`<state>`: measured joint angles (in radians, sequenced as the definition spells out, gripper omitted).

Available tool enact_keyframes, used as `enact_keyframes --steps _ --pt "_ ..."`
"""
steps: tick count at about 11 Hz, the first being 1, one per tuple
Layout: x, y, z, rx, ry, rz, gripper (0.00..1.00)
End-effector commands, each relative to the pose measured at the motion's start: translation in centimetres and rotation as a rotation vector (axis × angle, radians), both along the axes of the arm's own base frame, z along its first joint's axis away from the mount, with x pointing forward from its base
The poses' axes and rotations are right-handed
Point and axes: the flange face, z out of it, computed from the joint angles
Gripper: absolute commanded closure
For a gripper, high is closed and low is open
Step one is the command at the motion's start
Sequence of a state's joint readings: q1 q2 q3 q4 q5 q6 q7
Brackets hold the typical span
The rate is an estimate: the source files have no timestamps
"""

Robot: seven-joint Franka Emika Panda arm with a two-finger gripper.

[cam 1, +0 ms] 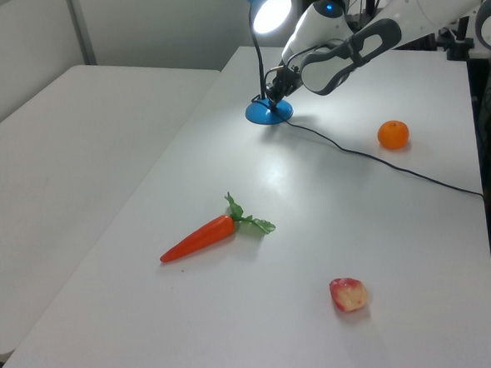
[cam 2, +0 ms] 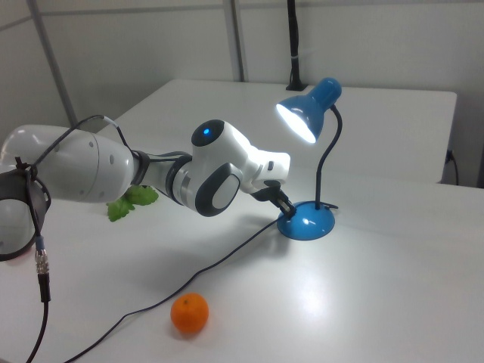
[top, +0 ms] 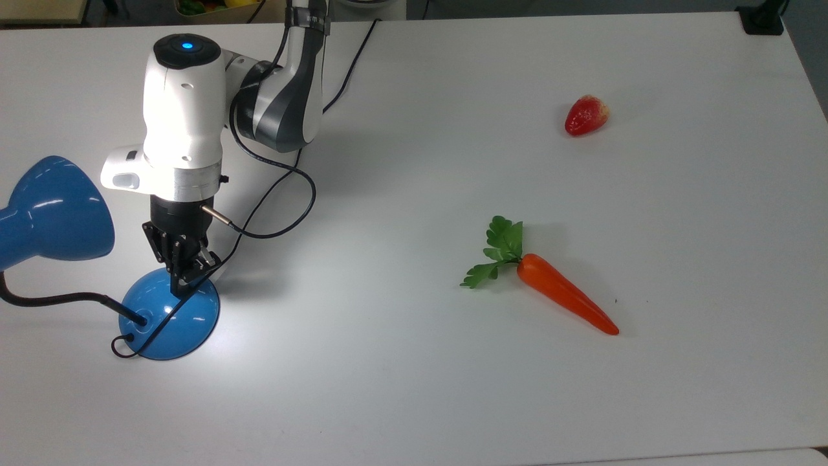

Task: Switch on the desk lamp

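Pressing down at the top view's lower left, closed fingertips on top of the desk lamp's base. Glowing shade, so lifting straight off.
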<state>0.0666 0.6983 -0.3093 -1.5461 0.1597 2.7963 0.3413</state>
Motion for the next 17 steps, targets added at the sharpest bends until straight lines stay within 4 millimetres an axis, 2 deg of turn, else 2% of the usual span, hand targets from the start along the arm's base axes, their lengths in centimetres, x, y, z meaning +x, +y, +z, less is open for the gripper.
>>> enact_keyframes --steps 1,5,10,12,14,16,17 --pt "0.6 0.2 -0.6 0.008 -0.018 -0.013 1.00" --pt "-0.3 0.2 2.3 0.025 -0.019 -0.014 1.00" --pt "-2.0 1.0 6.1 0.085 0.161 0.036 1.00" --pt "-3.4 1.6 8.3 0.114 0.262 0.091 1.00" --pt "-5.1 3.3 10.9 0.148 0.368 0.190 1.00" --pt "-7.6 3.9 13.9 0.170 0.465 0.303 0.99" --pt "-9.4 4.0 15.7 0.188 0.516 0.361 0.94"
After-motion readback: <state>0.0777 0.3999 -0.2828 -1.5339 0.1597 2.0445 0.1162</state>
